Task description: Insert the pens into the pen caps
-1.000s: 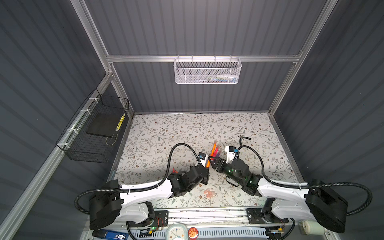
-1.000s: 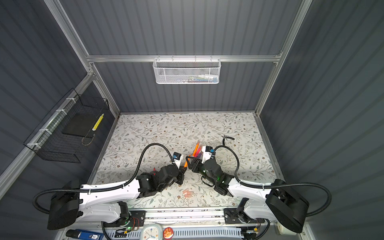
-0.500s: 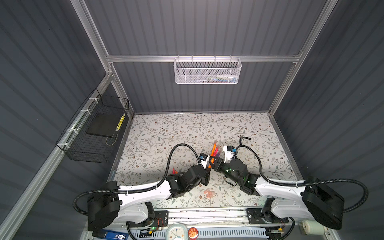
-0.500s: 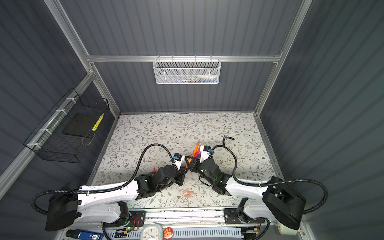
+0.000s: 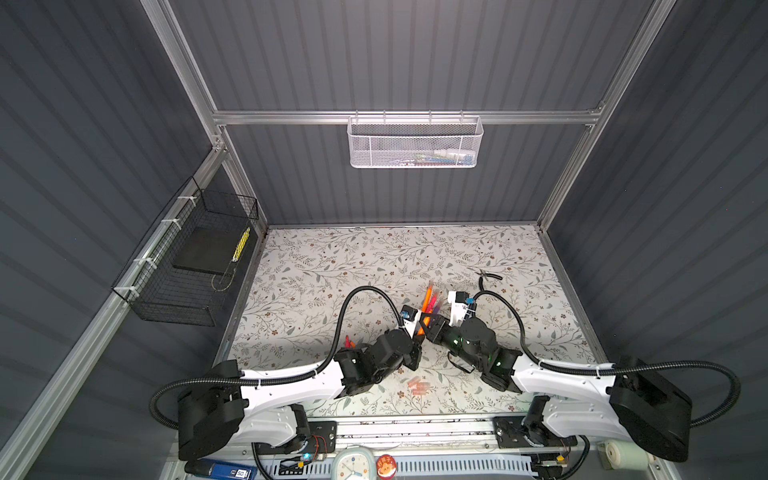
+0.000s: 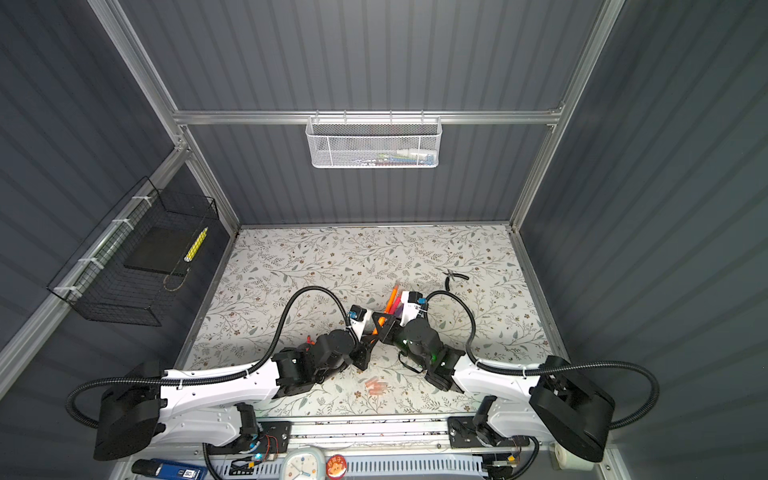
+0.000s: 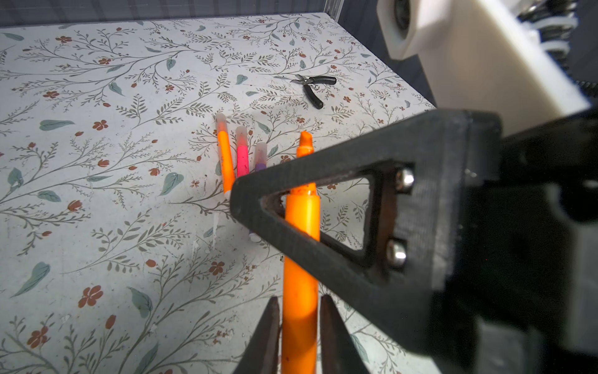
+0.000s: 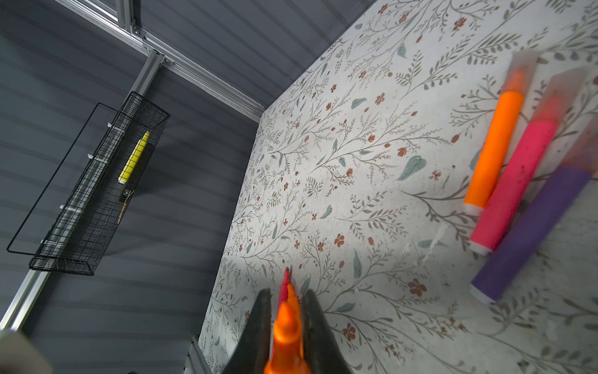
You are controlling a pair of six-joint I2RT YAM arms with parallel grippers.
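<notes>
**A:** What's the biggest thing there?

**B:** The counter (image 5: 332, 266). It has a pale leaf-and-flower print and fills the lower middle in both top views. On the left wall hangs a black wire basket (image 5: 166, 307) holding a dark flat slab (image 5: 203, 251) and a yellow marker (image 5: 242, 244). At upper centre a white mesh basket (image 5: 415, 145) hooks on the rail. Its contents are too small to name.

**A:** And the arms?

**B:** The left arm (image 5: 291, 380) and right arm (image 5: 561, 376) are white with black joints. They stretch low from the bottom corners and meet nose to nose mid-counter.

**A:** Fingers?

**B:** The right fingers (image 8: 255, 330) are clamped narrow near the bare tip of an uncapped orange pen (image 7: 301, 226). The left fingers (image 7: 265, 340) sit narrow either side of its barrel, and I cannot tell whether they press it.

**A:** The rest?

**B:** Just above the fingers in the top views, three smooth plastic pens lie side by side. They are a capped orange pen (image 7: 225, 158), a pink pen (image 7: 242, 155) and a purple pen (image 7: 260, 162), each with a frosted cap on. Black-handled pliers (image 5: 488, 276) lie to their right. Loose translucent pinkish caps (image 5: 417, 384) cluster on the counter near the bottom, between the arms.
</notes>
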